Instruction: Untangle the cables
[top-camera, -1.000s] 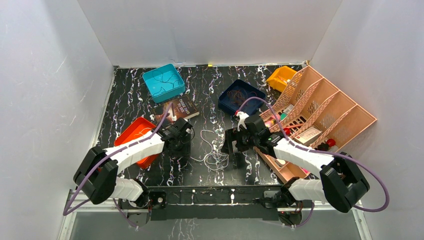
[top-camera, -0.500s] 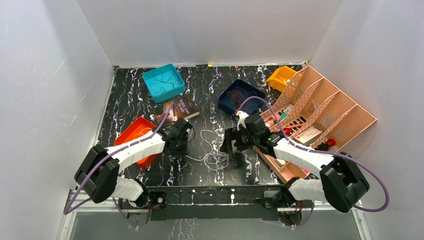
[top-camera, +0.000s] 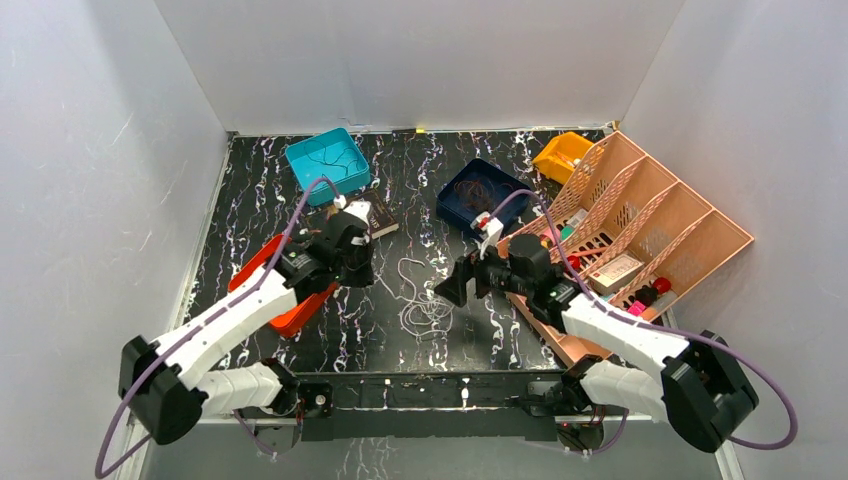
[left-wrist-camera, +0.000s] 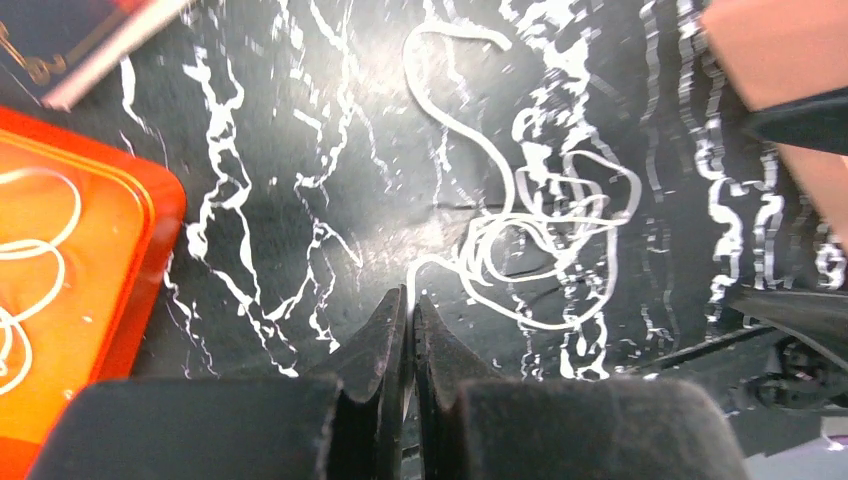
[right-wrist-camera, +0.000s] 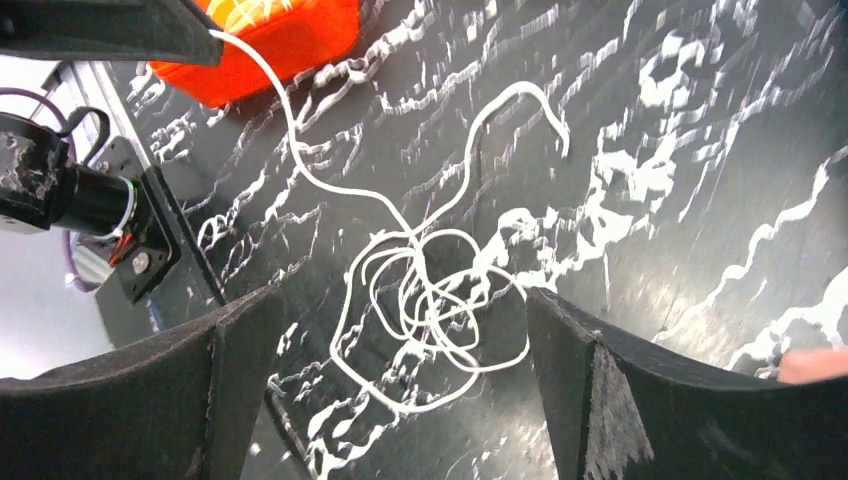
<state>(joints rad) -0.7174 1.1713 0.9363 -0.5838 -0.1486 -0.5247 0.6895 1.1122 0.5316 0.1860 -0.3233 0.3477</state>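
Cables (right-wrist-camera: 430, 300) sit knotted on the worktop (top-camera: 350, 345) between the arms. Left claw (left-wrist-camera: 408, 300) is pinched tight on one whitish strand (right-wrist-camera: 290, 130), raised so it runs up out of the knot (I'd say to pull it free). Right claw (right-wrist-camera: 400, 330) hangs over the knot, jaws wide, holding nothing, likely ready to pin it.

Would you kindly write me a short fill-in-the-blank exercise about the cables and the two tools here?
1. The left tool is shut on a strand of the ___ cable.
2. The right tool hovers with jaws ___ above the tangle.
3. The pink rack stands on the robot's ___ side.
Missing words: white; open; right.
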